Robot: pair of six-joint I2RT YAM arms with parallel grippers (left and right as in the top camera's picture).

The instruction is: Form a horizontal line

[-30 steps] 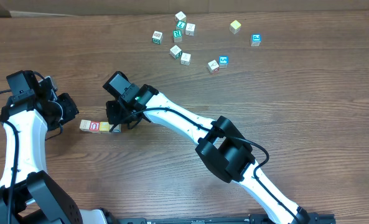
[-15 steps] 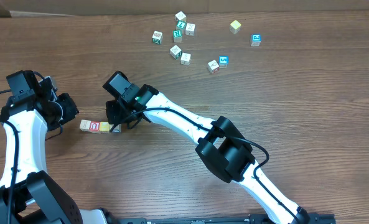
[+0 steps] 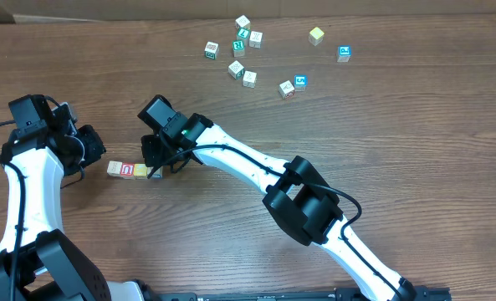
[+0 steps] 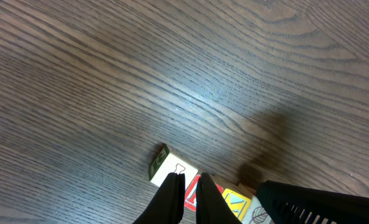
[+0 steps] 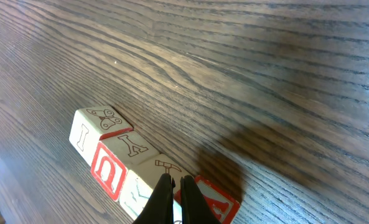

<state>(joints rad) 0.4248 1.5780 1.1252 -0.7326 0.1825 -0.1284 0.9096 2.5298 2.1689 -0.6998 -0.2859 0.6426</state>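
Blocks (image 3: 129,170) lie in a short row on the table (image 3: 231,234). The right gripper (image 5: 175,182) is closed over the row. The left gripper (image 4: 188,182) is closed near its other end.

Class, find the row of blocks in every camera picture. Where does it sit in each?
Overhead: the row of blocks lies left of centre.
Left wrist: it sits at the bottom edge, middle.
Right wrist: it runs across the lower left.
Shared landmark: the cream end block, seen in all three.
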